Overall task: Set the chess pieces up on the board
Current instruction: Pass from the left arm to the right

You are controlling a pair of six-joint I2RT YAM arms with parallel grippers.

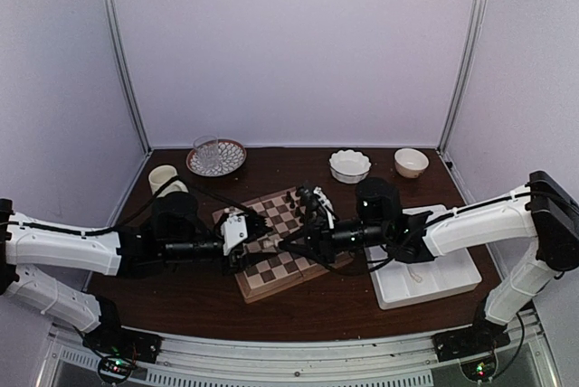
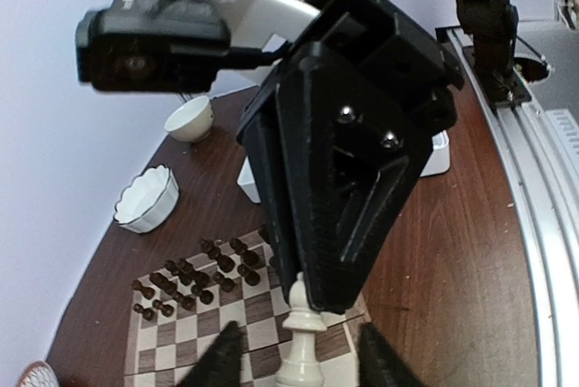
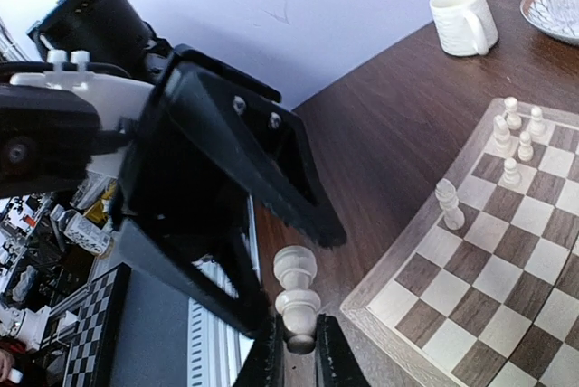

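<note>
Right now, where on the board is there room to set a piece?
Free: middle rows of the board, between the cream pieces and the dark pieces. Crowded: its left edge and far right, where those pieces stand. Above the board, the right gripper holds a piece between the left gripper's open jaws.

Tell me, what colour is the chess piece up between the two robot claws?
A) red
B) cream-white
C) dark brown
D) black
B: the chess piece pinched by the right claw is cream-white, unlike the dark brown pieces standing behind it.
</note>
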